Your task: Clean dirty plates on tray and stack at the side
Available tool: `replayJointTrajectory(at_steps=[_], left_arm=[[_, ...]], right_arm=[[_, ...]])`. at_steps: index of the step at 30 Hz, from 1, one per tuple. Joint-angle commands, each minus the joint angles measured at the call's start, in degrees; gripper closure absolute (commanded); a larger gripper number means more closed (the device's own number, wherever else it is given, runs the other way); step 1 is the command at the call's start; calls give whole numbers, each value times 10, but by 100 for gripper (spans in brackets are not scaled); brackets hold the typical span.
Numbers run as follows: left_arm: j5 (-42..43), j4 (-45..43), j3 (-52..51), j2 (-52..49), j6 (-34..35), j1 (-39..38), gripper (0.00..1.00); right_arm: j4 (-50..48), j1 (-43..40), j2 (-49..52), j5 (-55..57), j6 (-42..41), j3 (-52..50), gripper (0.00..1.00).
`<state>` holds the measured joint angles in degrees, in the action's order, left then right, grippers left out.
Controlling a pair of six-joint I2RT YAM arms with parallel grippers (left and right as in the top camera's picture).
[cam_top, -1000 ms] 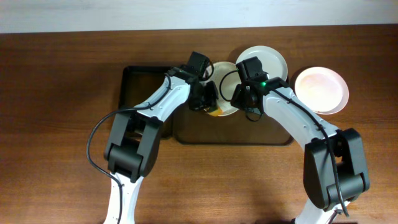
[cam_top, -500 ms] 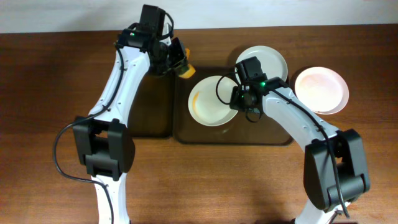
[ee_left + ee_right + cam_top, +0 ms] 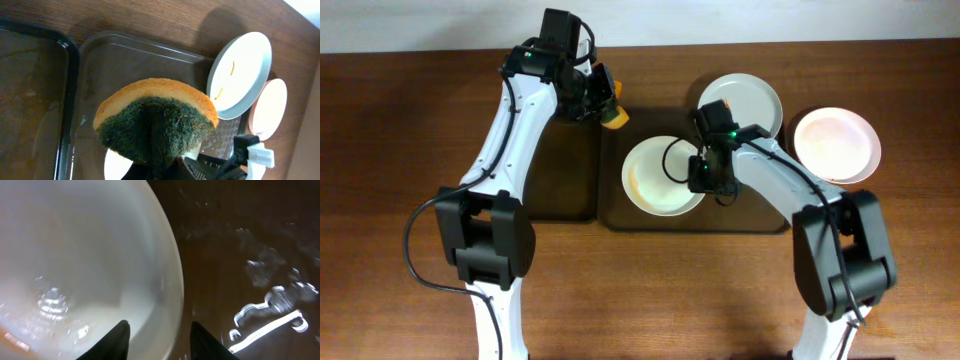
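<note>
Brown wooden surface (image 3: 400, 200) carries a black tray (image 3: 565, 180) and, touching its side, a dark brown tray (image 3: 740, 215). The left gripper (image 3: 601, 104) is raised over the far edge where the two trays meet, clamped on a sponge (image 3: 157, 120) whose yellow body and dark green scrubbing face fill the left wrist view.

The right gripper (image 3: 160, 342) is low over the dark brown tray, its fingers (image 3: 120, 337) standing apart on either side of the right rim of a white plate (image 3: 655, 175). One finger is over the plate's inside, the other over the tray. They do not pinch the rim yet.

Just beyond the right gripper, a second plate (image 3: 745, 98) with orange streaks overlaps the tray's far edge. Off to that gripper's outer side, a pink plate (image 3: 835, 143) rests on the surface beside the tray.
</note>
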<state>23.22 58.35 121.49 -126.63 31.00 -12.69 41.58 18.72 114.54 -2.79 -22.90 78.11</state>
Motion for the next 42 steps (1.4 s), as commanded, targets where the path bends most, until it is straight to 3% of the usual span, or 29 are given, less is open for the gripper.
replayJointTrajectory(at_steps=[1,2,4,10,15,19,24,27,31,35,38,41,42], left_arm=[[-12,6,4,10,-12,0,100],[-12,7,4,10,-12,0,100],[-12,7,4,10,-11,0,100],[-16,6,4,10,-11,0,100],[-16,2,4,10,-11,0,100],[-31,3,4,10,-11,0,100],[-38,3,4,10,-11,0,100],[-40,3,4,10,-11,0,100],[-40,3,4,10,-11,0,100],[-57,-5,4,10,-9,-4,100],[-98,-28,4,10,-9,-21,100],[-136,-41,4,10,-9,-44,100],[-141,-43,4,10,-9,-46,100]], right_arm=[[-19,3,35,-16,0,6,61],[-25,3,46,-19,-1,6,63],[-28,3,54,-19,-14,6,96],[10,4,-37,30,0,26,96],[73,30,-140,260,21,37,96],[97,108,-143,453,21,41,96],[79,243,-143,789,21,42,96],[75,275,-143,854,21,42,96],[75,269,-144,850,14,42,96],[87,193,-188,621,-5,42,96],[88,74,-250,426,-7,42,96],[90,-146,-275,219,-7,42,96],[87,-184,-269,193,-7,42,96]])
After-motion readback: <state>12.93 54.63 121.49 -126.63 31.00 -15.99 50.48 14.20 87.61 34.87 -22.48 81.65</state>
